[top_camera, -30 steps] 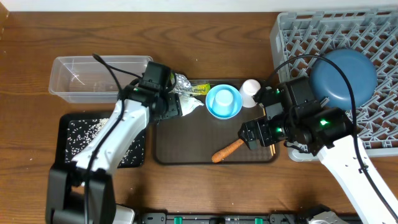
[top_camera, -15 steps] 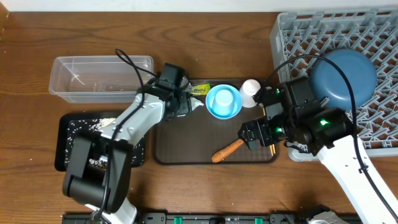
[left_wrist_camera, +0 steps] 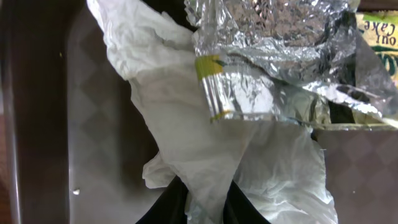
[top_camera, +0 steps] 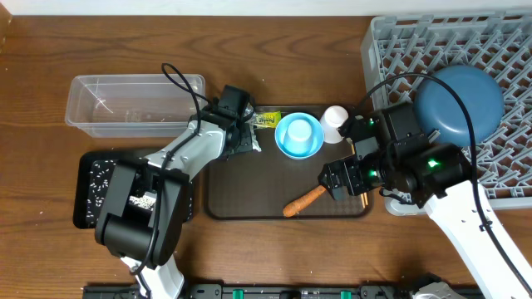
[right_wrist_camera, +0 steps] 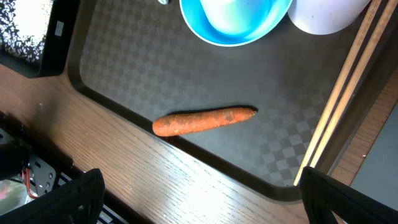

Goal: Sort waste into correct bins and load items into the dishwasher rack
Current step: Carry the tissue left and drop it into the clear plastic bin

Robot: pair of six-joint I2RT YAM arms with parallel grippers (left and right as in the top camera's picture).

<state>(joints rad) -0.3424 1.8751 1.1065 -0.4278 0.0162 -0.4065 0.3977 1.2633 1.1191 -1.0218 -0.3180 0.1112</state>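
You have the left gripper (left_wrist_camera: 205, 200) clamped on the tissue (left_wrist_camera: 186, 124) for binning, the right gripper (right_wrist_camera: 199, 186) spread wide above the carrot (right_wrist_camera: 205, 120).

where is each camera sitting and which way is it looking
overhead: above the table, facing straight down on the brown serving tray; both arms show
left wrist: on the left arm, close over crumpled white tissue and crinkled silver foil wrapper; its end effector fingertips at bottom
right wrist: on the right arm, above the orange carrot piece; open end effector at bottom
shared: overhead and right wrist both show the carrot
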